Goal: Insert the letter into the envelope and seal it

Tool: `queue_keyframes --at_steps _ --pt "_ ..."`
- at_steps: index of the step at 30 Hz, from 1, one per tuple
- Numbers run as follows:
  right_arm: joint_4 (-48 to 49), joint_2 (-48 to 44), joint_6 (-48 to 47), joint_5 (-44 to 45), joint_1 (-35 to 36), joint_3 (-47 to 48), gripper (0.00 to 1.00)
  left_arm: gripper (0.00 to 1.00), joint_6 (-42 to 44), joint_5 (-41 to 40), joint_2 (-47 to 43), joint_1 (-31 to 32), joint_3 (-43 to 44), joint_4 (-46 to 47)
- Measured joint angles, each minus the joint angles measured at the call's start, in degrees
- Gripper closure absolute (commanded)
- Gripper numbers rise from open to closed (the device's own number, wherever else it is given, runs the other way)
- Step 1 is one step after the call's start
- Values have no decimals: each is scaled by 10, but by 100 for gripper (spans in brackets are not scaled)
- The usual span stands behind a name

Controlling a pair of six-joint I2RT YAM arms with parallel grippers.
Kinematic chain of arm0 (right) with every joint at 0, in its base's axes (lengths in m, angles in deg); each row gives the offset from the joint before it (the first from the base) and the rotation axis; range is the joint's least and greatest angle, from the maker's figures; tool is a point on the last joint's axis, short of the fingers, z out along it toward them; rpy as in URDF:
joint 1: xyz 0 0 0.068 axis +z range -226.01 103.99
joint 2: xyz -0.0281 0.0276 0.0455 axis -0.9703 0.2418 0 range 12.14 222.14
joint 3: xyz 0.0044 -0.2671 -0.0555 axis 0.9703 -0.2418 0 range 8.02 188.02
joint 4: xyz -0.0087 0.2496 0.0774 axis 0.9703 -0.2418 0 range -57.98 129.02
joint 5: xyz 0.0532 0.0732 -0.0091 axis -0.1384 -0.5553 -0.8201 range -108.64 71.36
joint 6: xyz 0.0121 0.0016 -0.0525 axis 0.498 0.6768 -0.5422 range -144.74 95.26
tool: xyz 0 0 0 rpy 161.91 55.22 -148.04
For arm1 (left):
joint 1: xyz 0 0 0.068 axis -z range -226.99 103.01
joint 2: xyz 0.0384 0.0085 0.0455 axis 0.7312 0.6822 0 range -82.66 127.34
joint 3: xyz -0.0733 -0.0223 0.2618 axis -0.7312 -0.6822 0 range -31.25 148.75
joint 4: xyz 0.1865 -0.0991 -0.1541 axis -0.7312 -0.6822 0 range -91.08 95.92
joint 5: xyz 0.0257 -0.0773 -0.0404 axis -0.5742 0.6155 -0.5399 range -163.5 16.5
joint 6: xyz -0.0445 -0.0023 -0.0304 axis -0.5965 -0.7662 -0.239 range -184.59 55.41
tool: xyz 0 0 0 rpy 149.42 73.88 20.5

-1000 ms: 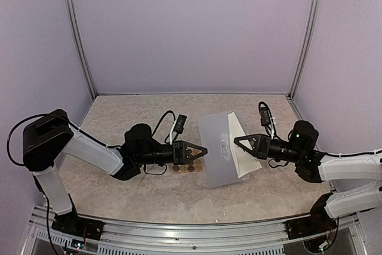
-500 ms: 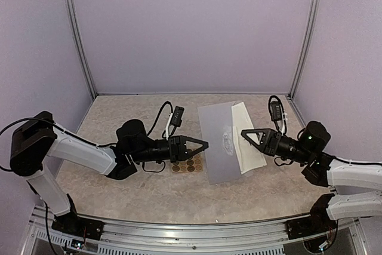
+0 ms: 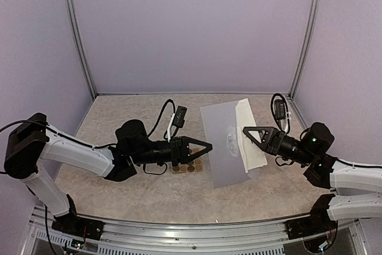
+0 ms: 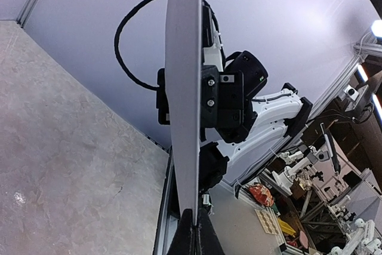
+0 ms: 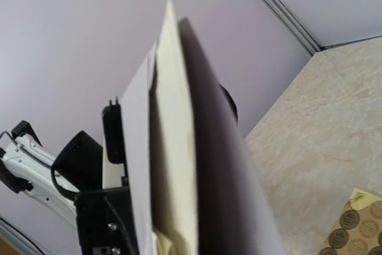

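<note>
The left hand (image 3: 205, 146) is clamped on the left edge of the envelope (image 3: 221, 159). The right hand (image 3: 245, 131) pinches its right edge, where the cream letter (image 3: 255, 150) protrudes. Both are held above the open tabletop (image 3: 119, 117).

Left arm (image 3: 77, 150): white link shells between rounded black joints; boxy black shoulder at 9 o'clock
Right arm (image 3: 355, 175): same white shells, black joint housings, at 4 o'clock
Left gripper (image 3: 209, 146): black, fingers tapering to a triangle
Right gripper (image 3: 245, 129): black open-frame triangle
Cables (image 4: 117, 31): thin black loops above both wrists
Screws (image 4: 209, 80): silver heads on black wrist mount
</note>
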State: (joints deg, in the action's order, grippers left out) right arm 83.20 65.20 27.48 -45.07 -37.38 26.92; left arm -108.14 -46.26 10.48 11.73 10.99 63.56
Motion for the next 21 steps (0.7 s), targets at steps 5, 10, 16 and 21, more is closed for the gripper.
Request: queue_keyframes --at_steps 5,10,16,21 --pt "4 5 7 23 30 7 100 100 6 -12 -9 6 0 -3" --pt "15 22 10 43 51 13 100 100 9 -22 -10 10 0 -3" --pt "15 43 9 59 69 29 100 100 14 -29 -11 10 1 -3" --pt "-2 44 -5 69 77 44 90 100 18 -36 -16 10 1 -4"
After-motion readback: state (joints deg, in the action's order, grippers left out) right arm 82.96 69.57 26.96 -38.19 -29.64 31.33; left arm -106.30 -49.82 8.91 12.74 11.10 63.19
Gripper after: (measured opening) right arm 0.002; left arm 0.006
